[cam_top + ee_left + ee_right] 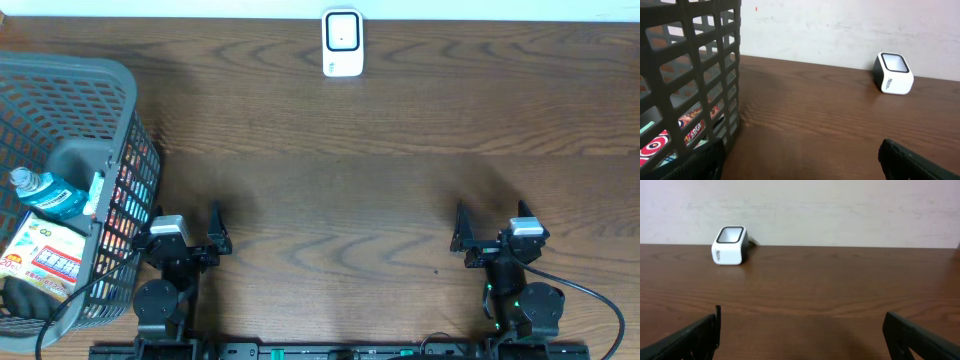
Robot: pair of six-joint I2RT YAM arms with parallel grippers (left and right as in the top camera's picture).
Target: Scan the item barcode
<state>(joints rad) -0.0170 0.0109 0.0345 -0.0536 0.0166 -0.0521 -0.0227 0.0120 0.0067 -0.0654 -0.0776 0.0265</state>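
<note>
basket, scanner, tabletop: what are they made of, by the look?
Basket: likely grey moulded plastic, matte; one-piece lattice walls, thick rim.
Scanner: probably a white plastic shell, smooth, slightly glossy, with a pale, dark-rimmed front window.
Tabletop: dark brown wood grain, low sheen; solid wood, veneer or laminate, can't tell.

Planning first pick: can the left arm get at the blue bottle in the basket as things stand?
Probably yes, from above. The blue bottle lies on top in the open-topped basket, beside the open left gripper. The basket's mesh wall stands between them, so a sideways reach looks blocked.
</note>
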